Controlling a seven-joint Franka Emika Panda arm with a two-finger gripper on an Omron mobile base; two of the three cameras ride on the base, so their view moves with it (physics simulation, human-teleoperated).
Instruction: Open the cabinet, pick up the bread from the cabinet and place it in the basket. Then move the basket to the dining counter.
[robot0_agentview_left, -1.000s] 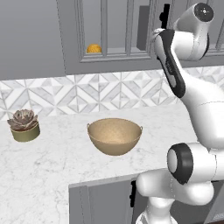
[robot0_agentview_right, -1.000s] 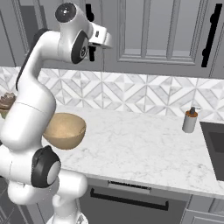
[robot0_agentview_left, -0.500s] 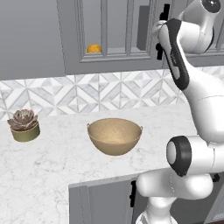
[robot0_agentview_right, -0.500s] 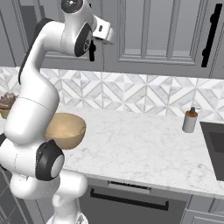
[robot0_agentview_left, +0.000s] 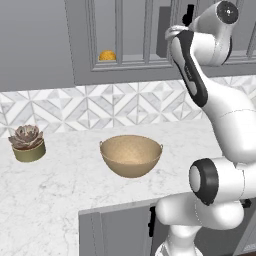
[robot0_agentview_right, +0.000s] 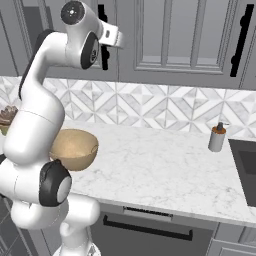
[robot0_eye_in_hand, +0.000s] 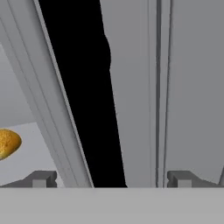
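My gripper (robot0_eye_in_hand: 111, 178) is raised to the cabinet (robot0_agentview_left: 131, 40) and sits right at its long black bar handle (robot0_eye_in_hand: 85, 94), with my two fingertips (robot0_eye_in_hand: 41, 178) spread wide apart, one on each side of the bar and nothing clamped between them. In the hand view the handle runs as a broad dark strip up from between my fingers, tilted against the grey door frame. The bread (robot0_agentview_left: 107, 55) lies inside the cabinet behind the glass panes, a small golden-orange lump on the lower shelf, off to the left of my hand. The door looks closed in the left base view. Down on the marble worktop (robot0_agentview_left: 60, 185) the basket (robot0_agentview_left: 131, 155) stands upright, with a small potted succulent (robot0_agentview_left: 28, 143) well off to its left. A soap dispenser (robot0_agentview_right: 217, 137) stands further right along the worktop, near the dark sink (robot0_agentview_right: 246, 167).
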